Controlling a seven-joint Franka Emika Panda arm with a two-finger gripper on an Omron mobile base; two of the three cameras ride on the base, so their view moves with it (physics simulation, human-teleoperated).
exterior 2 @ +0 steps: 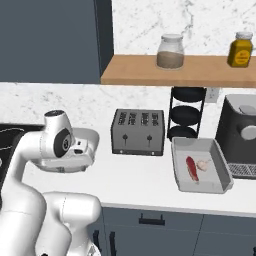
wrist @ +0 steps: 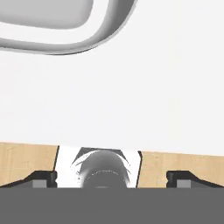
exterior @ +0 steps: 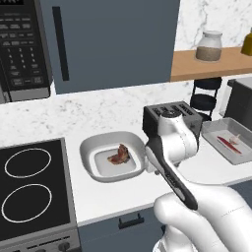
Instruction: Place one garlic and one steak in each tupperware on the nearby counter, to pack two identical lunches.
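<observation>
The white tupperware (exterior: 91, 147), a shallow lidless dish with rounded oval corners, sits on the white counter (exterior: 113, 189) just right of the black cooktop (exterior: 32, 182). In it lies the lumpy reddish-brown steak (exterior: 119, 155), right of the dish's middle, its long axis running roughly from near-left to far-right. No bulb can be made out beside it, though the arm's wrist covers the dish's right rim.

The grey tupperware (exterior 2: 181, 165), rectangular with a flared rim, stands well apart to the right, between the black toaster (exterior 2: 138, 132) and a dark appliance (exterior 2: 240, 132). Its long axis runs from the counter's front edge toward the wall. Inside, the flat bright-red steak strip (exterior 2: 191, 168) lies along that same axis on the left half, and a pale knobbly garlic (exterior 2: 203, 164) rests just beside it on the right, close enough that they may touch; the view is too small to be sure.

Behind the grey container stands a black tiered rack (exterior 2: 186, 112), and above it a wooden shelf (exterior 2: 145, 70) carries a glass jar (exterior 2: 170, 51) and a yellow jar (exterior 2: 239, 49).

The gripper (wrist: 111, 177) hangs over bare counter with its jaws spread wide and nothing between them; the white dish's rim curves across the top of the hand view. The toaster stands between the two containers, toward the wall.
</observation>
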